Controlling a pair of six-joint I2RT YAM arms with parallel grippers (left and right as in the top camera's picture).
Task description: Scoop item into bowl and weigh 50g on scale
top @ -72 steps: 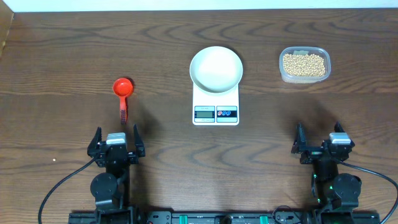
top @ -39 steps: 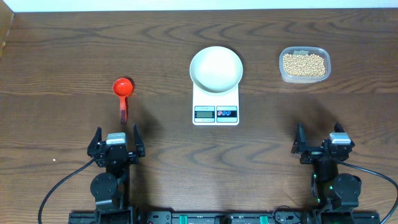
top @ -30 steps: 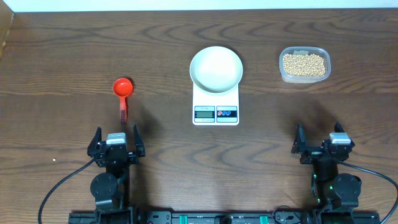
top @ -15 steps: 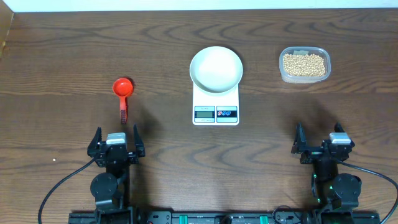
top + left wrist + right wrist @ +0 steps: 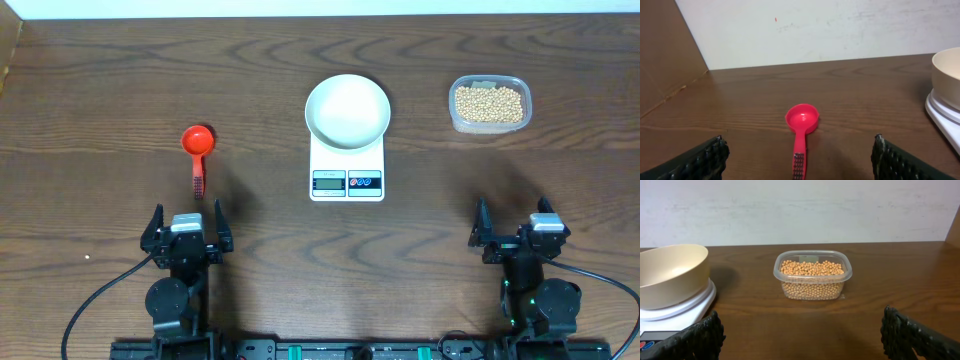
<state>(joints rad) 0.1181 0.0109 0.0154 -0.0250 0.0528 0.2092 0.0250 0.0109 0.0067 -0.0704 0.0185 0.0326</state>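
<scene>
Nothing moved | 1 bowl (image 5: 347,110), 1 scale (image 5: 347,168), 1 scoop (image 5: 197,140) | left end effector (image 5: 186,215), right end effector (image 5: 512,214): apart

The small round tan-yellow beans (image 5: 489,102) lie in a loose heap inside a clear plastic tub (image 5: 490,128), well to the right of the small white rectangular digital scale (image 5: 347,160); the smooth round white bowl (image 5: 348,110) stands upright and empty on the scale's back part; the grey display and two buttons stay uncovered in front.

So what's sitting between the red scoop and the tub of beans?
Seen from overhead, the white scale with the empty white bowl on it stands between the red scoop and the tub. The table is bare on either side.
</scene>
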